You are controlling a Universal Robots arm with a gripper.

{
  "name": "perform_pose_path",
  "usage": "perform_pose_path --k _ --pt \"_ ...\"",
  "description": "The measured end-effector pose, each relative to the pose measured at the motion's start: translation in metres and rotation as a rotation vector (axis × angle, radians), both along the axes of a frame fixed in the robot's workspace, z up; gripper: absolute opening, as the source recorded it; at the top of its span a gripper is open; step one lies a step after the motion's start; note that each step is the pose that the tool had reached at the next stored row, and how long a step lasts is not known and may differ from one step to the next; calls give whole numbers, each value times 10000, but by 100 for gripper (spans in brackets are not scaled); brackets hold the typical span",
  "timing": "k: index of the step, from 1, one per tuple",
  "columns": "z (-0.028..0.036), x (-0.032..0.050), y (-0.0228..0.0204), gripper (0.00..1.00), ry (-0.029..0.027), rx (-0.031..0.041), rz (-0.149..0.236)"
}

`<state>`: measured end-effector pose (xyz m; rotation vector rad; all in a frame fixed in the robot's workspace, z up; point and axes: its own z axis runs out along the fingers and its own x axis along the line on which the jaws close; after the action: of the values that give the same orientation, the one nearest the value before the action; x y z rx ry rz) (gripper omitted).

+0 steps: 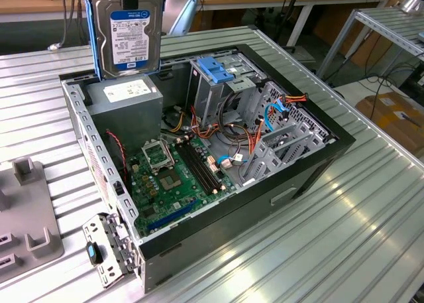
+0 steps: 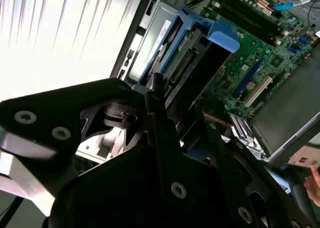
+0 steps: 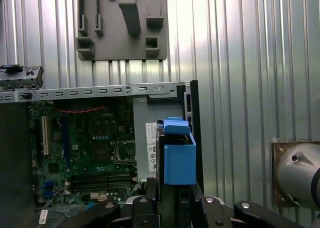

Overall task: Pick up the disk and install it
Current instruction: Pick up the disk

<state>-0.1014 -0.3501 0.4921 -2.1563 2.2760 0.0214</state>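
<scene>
The disk (image 1: 127, 34), a silver-black hard drive with a white and dark-blue label in a blue plastic carrier, hangs upright in the air above the back left corner of the open computer case (image 1: 311, 164). It is directly over the grey power-supply box (image 1: 126, 101). In both wrist views my gripper (image 3: 172, 193) is shut on the disk (image 3: 177, 155), with a black finger (image 2: 157, 96) on each flat side. The blue carrier end (image 2: 210, 38) points up toward my gripper.
Inside the case lie a green motherboard (image 1: 175, 174) and a metal cage with a blue plastic top (image 1: 222, 71), with loose cables between them. A grey fixture (image 1: 26, 210) sits at the exterior view's left. A metal bracket (image 1: 109, 250) lies by the case's front corner on the ribbed table (image 1: 318, 250).
</scene>
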Motion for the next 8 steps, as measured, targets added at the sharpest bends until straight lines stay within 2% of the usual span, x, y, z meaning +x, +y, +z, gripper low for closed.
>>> perform_pose_path --k 8 --pt "-1 240 0 35 0 -1 0"
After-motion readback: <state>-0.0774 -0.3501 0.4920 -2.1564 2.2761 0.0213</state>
